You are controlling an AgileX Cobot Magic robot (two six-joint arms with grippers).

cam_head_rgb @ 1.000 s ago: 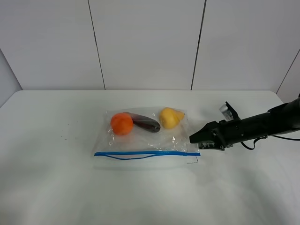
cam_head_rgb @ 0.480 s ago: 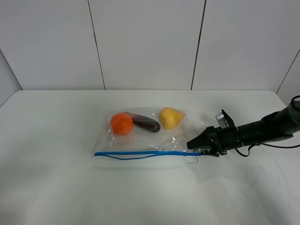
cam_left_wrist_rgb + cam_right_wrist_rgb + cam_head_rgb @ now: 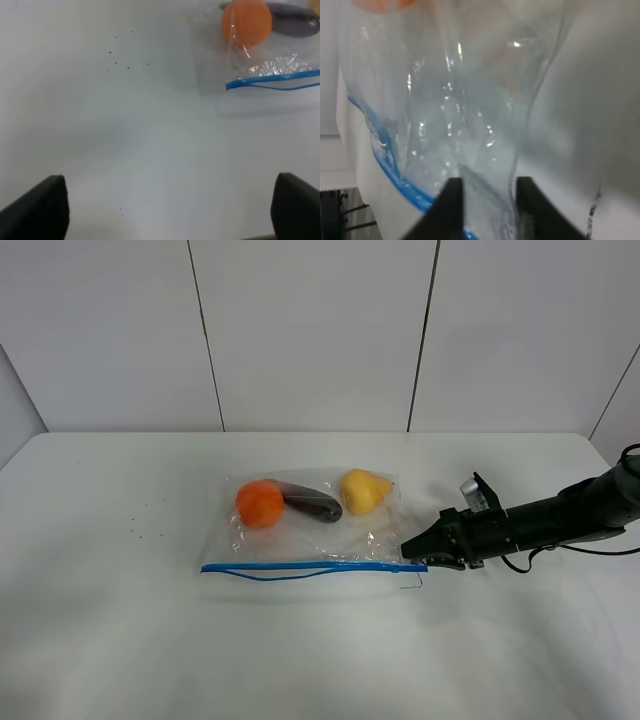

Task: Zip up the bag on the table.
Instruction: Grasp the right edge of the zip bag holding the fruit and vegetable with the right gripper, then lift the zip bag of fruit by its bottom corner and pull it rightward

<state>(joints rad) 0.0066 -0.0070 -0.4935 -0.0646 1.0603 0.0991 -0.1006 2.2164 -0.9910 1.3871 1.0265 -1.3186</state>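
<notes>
White tabletop (image 3: 120, 640) carries clear crinkly bag (image 3: 345, 535), blue zipper strip (image 3: 300, 566) partly gaping; left jaws apart. Plastic corner sits between right jaws, clamped or not unclear.

clear bag (image 3: 300, 540), blue zipper strip (image 3: 310, 566), white table (image 3: 100, 640)

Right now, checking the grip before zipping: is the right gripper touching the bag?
Touching. The right wrist view shows film of the bag pinched between the fingers of the right gripper.
</notes>
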